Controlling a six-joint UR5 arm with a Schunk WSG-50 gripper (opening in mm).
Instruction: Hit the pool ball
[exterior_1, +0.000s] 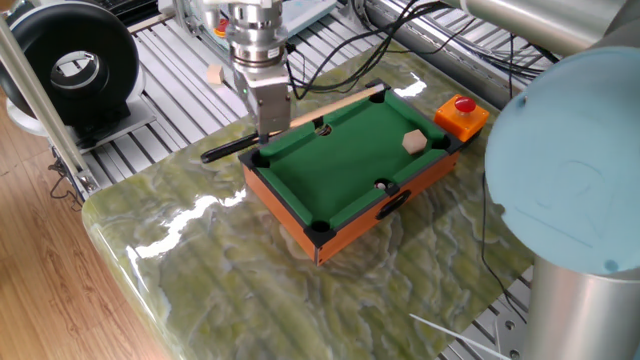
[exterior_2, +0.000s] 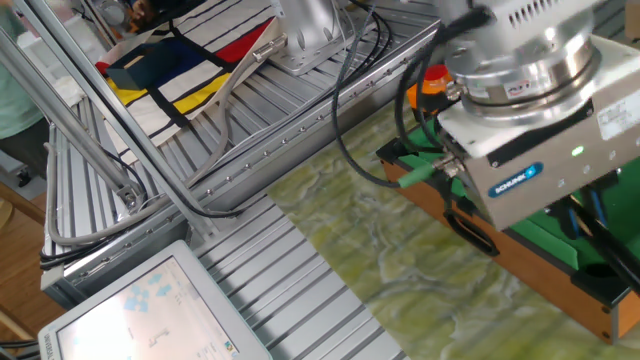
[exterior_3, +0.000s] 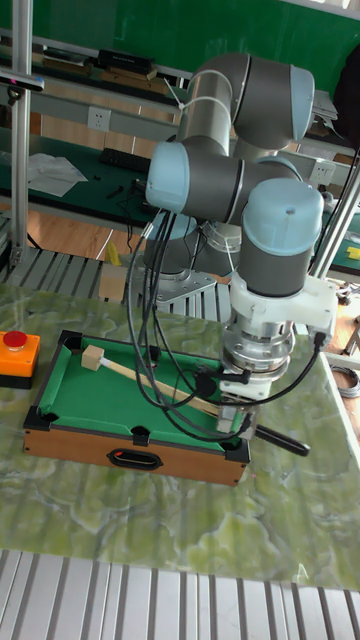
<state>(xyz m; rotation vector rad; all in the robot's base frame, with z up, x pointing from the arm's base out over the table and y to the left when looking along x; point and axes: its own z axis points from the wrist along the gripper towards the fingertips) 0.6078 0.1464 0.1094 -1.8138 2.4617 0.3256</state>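
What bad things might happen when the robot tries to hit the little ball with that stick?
1. The cue stick slants above the felt toward the tan cube, away from the pool ball by the near side pocket, so a swing might miss.
2. The tan cube sits nearer the stick's tip and could get hit first.
3. The gripper holds the stick near its dark handle, so the long end may wobble.
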